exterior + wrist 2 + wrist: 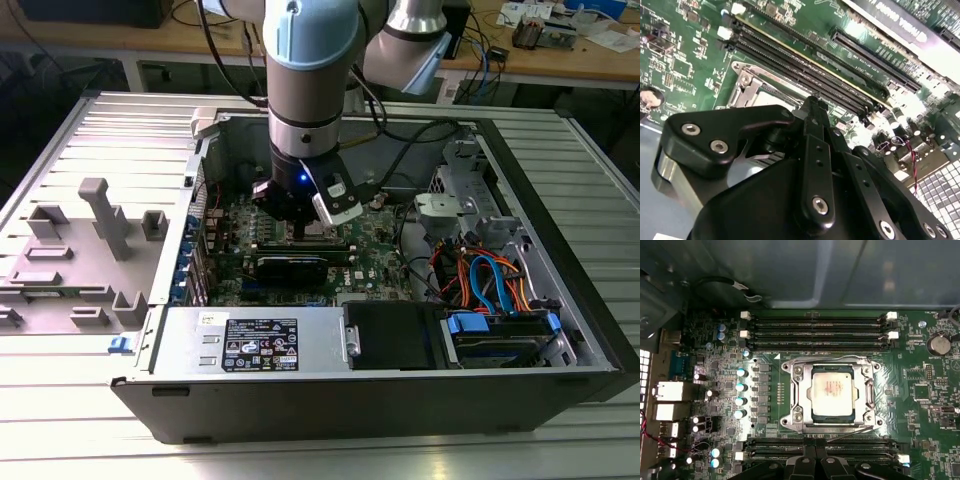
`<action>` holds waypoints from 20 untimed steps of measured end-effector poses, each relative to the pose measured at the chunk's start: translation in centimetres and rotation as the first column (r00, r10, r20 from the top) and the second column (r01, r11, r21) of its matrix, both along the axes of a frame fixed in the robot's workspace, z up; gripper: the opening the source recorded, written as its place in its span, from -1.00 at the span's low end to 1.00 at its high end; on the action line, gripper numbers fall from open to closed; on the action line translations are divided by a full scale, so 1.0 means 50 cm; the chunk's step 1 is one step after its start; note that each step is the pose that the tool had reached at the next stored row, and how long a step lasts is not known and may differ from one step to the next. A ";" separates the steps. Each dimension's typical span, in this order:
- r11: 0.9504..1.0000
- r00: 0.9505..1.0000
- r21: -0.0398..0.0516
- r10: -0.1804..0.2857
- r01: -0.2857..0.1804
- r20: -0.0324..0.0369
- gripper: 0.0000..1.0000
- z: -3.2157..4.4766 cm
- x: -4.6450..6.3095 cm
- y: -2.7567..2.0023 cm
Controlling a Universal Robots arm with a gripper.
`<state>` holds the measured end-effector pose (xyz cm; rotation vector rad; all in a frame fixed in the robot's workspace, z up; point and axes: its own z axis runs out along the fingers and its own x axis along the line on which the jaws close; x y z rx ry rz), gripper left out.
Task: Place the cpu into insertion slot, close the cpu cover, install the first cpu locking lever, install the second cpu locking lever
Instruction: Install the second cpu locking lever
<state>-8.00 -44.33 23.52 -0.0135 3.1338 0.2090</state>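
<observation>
In the first wrist view the cpu (pixel 832 390) lies flat in the insertion slot (pixel 833 419), its silver-grey top facing up. The silvery cpu cover (pixel 799 390) is down around it. One thin wire lever (pixel 830 359) runs along the cover's edge by the upper RAM slots. Another lever (pixel 852 434) slants away from the opposite edge, just beyond my fingertips. My gripper (pixel 816 456) looks shut, with nothing seen between its black fingers. The exterior view shows my gripper (pixel 300 228) low inside the open computer case over the green motherboard (pixel 375 245).
Long black RAM slots (pixel 817 332) flank the socket on two sides. A row of capacitors (pixel 741 387) and a coin cell (pixel 939 344) stand nearby. A black card (pixel 290 268), the power supply (pixel 255 345) and blue and orange cables (pixel 490 285) crowd the case. Outside stands a grey fixture (pixel 100 215).
</observation>
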 end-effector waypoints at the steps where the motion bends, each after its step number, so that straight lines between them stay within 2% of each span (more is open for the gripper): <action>1: 1.000 1.000 0.004 0.001 -0.001 -0.001 -0.79 -0.001 0.000 -0.0068; 2: 1.000 1.000 0.006 0.001 -0.001 -0.001 -0.79 -0.001 0.000 -0.0108; 4: 1.000 1.000 0.013 0.001 -0.001 -0.002 -0.79 -0.001 0.000 -0.0120; 5: 1.000 1.000 0.018 0.001 -0.001 -0.002 -0.79 -0.001 0.000 -0.0121; 6: 1.000 1.000 0.030 0.001 -0.001 -0.002 -0.79 -0.001 -0.001 -0.0127; 8: 0.999 1.000 0.037 0.001 -0.001 -0.002 -0.79 -0.002 -0.005 -0.0147; 16: 0.999 1.000 0.040 0.001 -0.001 -0.002 -0.79 -0.003 -0.010 -0.0162; 17: 0.999 1.000 0.044 0.001 -0.001 -0.002 -0.79 -0.002 -0.010 -0.0165; 19: 0.998 1.000 0.062 0.001 -0.001 -0.002 -0.79 -0.003 -0.010 -0.0177; 20: 0.997 1.000 0.073 0.001 -0.001 -0.002 -0.79 -0.003 -0.010 -0.0242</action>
